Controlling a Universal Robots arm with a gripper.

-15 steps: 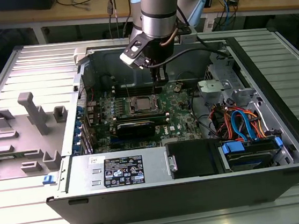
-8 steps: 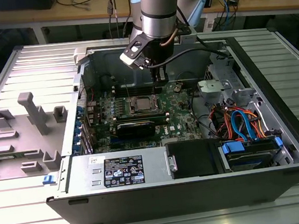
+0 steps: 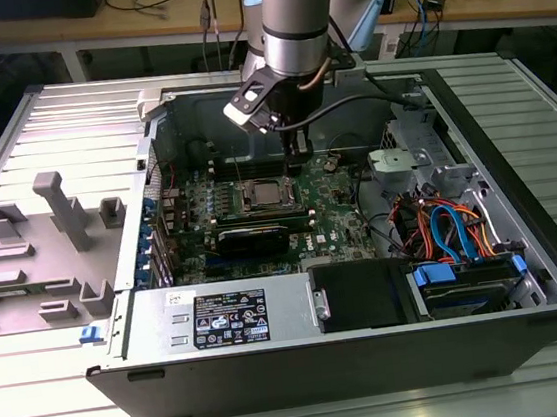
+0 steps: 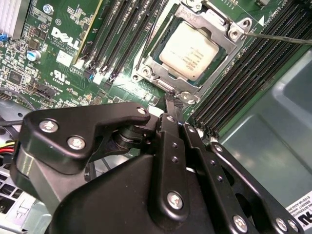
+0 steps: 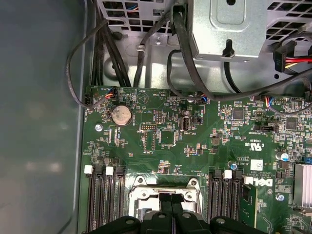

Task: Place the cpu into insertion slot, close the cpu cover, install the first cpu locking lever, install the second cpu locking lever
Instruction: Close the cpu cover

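Pointing at cpu cover (image 4: 155, 64) edge, end effector (image 4: 173, 100) closed.

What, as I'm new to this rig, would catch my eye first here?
The grey arm reaching into the open computer case draws the eye in the exterior view. In the second wrist view, the pale cpu sits framed by the cpu cover, with the gripper at its edge, jaws together.

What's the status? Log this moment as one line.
cpu: seated | cpu cover: closed around it | gripper: shut, tips at the cover's edge
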